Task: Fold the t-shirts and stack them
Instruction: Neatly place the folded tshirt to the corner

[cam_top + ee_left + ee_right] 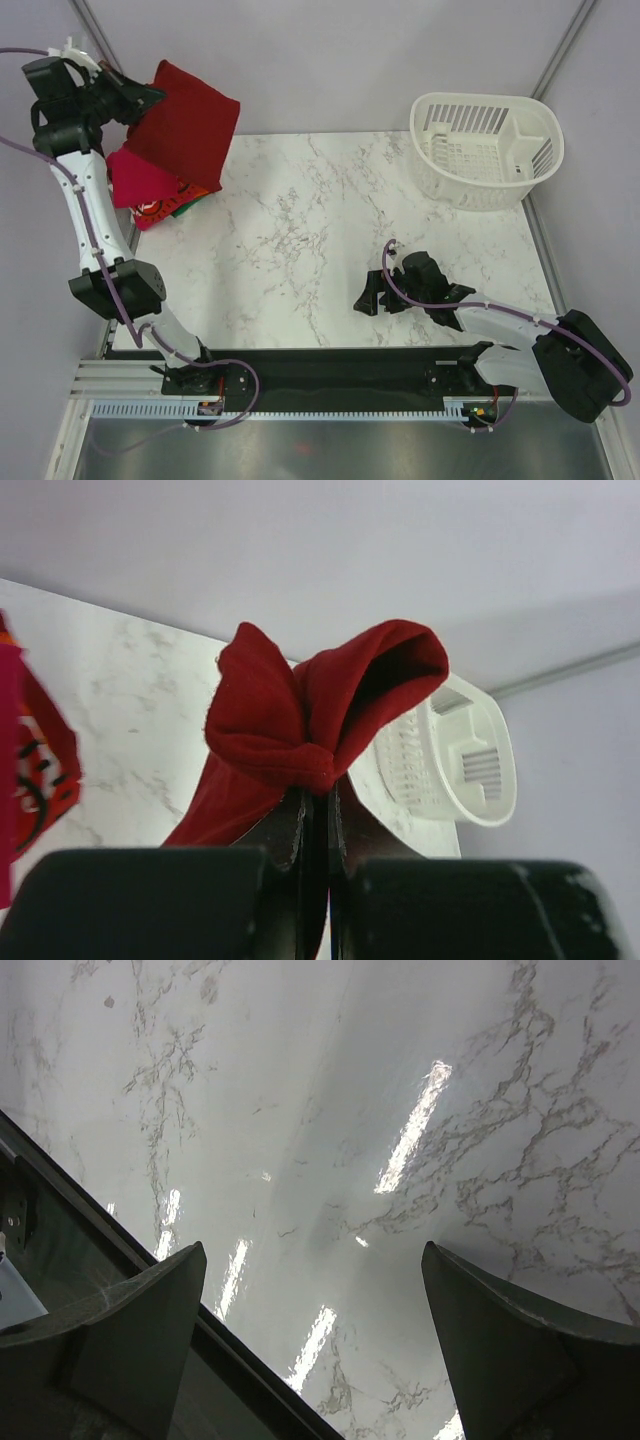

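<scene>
My left gripper [150, 97] is raised at the far left and shut on the folded dark red t-shirt [188, 122], which hangs over the stack. In the left wrist view the cloth [310, 715] bunches just above the closed fingertips [318, 798]. Under it lies the stack at the table's left edge: a magenta-pink t-shirt [138, 180] on top, a red one with white print [152, 210] and an orange one [196, 191] peeking out. My right gripper [377, 295] is open and empty, low over the marble near the front; its fingers [130, 1325] frame bare table.
A white slotted basket [487, 148] stands at the back right of the marble table [320, 240]; it also shows in the left wrist view [455, 765]. The black base rail [330, 375] runs along the near edge.
</scene>
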You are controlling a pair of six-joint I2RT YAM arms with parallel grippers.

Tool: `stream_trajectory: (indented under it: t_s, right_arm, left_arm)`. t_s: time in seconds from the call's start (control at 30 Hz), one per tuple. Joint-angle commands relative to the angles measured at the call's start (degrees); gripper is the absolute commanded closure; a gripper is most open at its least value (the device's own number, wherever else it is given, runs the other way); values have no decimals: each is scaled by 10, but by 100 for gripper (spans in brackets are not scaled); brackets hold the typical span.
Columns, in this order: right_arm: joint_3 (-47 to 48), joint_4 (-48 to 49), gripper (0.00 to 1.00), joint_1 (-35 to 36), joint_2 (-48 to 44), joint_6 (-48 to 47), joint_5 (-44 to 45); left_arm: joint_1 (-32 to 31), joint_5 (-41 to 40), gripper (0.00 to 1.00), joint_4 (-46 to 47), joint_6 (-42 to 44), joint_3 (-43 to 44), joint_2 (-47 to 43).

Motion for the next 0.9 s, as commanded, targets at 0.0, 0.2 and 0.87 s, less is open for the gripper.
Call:
stream_trajectory:
  t_s: [0.0,0.2,0.87]
  right_arm:
    - [-5,-2,2,1,11,1,-1]
    - [-4,-2,2,1,14,2,-2]
    - [-1,-5,2,1,17,3,1]
  left_arm:
    - [55,-20,98,9,-15,26,10]
    - [161,-51,92,33,-41,8,103]
    - [282,-260,28,-106,-21,88,193]
